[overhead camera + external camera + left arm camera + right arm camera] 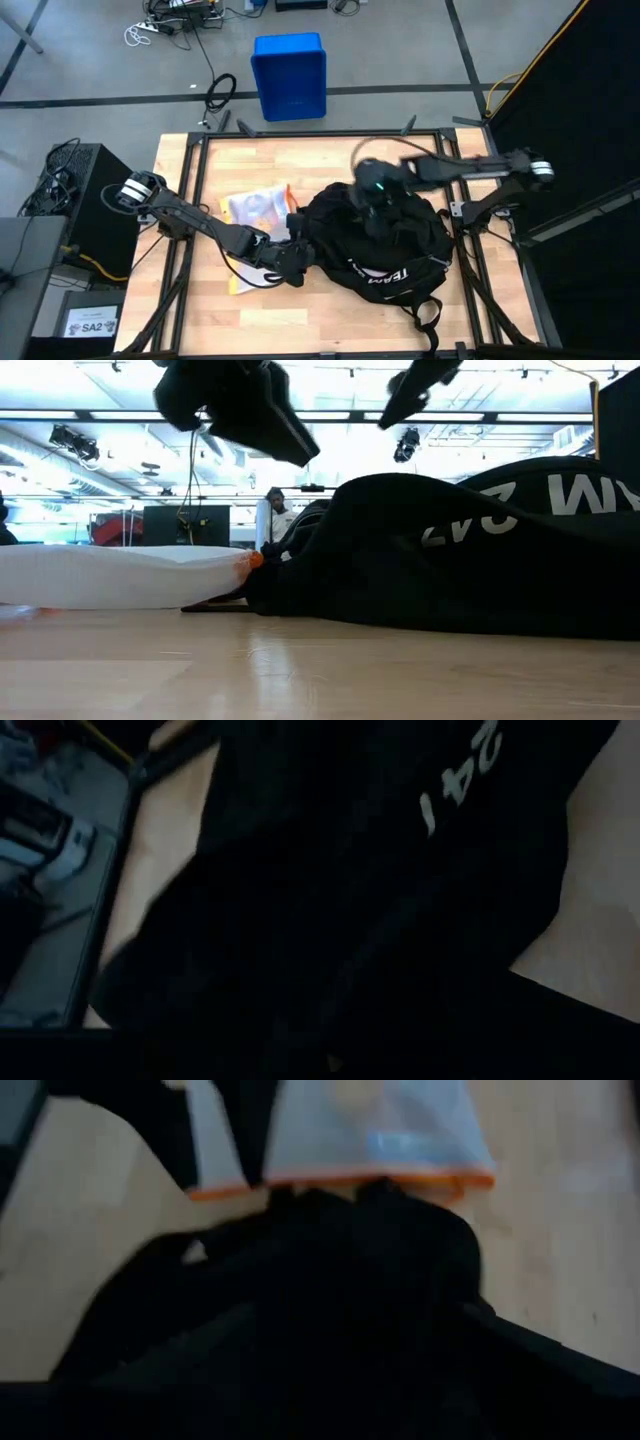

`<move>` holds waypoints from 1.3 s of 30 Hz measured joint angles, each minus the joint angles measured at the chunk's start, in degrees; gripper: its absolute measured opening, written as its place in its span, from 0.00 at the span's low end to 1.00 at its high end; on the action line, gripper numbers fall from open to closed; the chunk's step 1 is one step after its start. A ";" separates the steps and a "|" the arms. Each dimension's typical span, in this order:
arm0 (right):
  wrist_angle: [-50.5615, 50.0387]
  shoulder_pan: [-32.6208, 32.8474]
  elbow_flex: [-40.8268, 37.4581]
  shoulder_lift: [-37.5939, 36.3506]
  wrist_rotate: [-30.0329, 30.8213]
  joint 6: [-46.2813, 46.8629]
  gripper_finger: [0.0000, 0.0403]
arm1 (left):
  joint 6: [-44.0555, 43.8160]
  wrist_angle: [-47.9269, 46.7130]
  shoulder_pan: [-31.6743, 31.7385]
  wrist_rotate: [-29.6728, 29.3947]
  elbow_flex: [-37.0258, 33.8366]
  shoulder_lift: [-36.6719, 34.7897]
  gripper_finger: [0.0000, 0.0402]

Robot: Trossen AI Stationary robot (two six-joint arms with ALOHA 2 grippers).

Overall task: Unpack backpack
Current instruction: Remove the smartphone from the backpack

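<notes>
The black backpack (385,250) lies flat on the right half of the table, its white lettering (385,275) toward the near edge; it also fills the right part of the low view (470,550). My left gripper (295,252) is at the backpack's left edge, raised off the table in the low view (250,410). My right gripper (375,200) hovers over the backpack's far part. A white bag with orange trim (255,212) lies on the table left of the backpack and shows in the right wrist view (370,1130). The left wrist view shows mostly backpack fabric (330,900).
A blue plastic crate (289,75) stands on the floor beyond the table's far edge. Black frame rails (190,200) run along the table's sides. Bare wood (270,320) lies toward the near left corner. Backpack straps (430,315) trail toward the near edge.
</notes>
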 joint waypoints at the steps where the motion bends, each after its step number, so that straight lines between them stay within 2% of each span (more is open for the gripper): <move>1: 2.89 1.39 -3.16 -1.90 1.76 1.30 0.76 | 0.80 1.11 0.26 0.01 0.00 0.00 0.62; 3: 8.53 4.06 -9.57 -5.06 5.62 4.46 0.76 | 2.19 2.72 0.99 1.42 0.02 -0.02 0.62; 5: 12.90 6.18 -15.45 -7.22 7.33 7.43 0.76 | 3.04 3.92 2.22 5.39 0.02 -0.01 0.62; 8: 17.55 8.70 -22.14 -8.61 7.28 11.65 0.76 | 3.92 7.28 4.35 11.52 0.02 0.07 0.62; 11: 20.21 10.84 -26.73 -8.45 7.38 15.86 0.76 | 5.54 12.05 6.34 13.32 0.04 1.08 0.62; 14: 24.00 13.07 -29.57 -8.02 6.88 18.26 0.76 | 7.08 16.75 8.61 15.83 0.07 3.05 0.62; 17: 26.21 15.14 -30.99 -8.02 6.82 20.44 0.76 | 7.13 21.83 11.23 20.99 0.14 6.11 0.62; 24: 28.98 18.13 -33.39 -5.35 7.33 22.66 0.76 | 6.69 31.38 15.22 29.14 0.11 16.42 0.62; 27: 27.76 16.96 -34.20 -1.72 10.40 22.48 0.76 | 4.99 31.74 16.10 31.82 0.42 19.23 0.62; 32: 25.37 11.91 -34.31 3.87 15.59 21.78 0.76 | 2.77 25.51 16.48 41.28 0.58 19.87 0.60; 39: 28.85 1.55 -34.44 6.15 17.37 11.98 0.76 | 2.67 17.40 15.87 43.34 0.75 19.82 0.49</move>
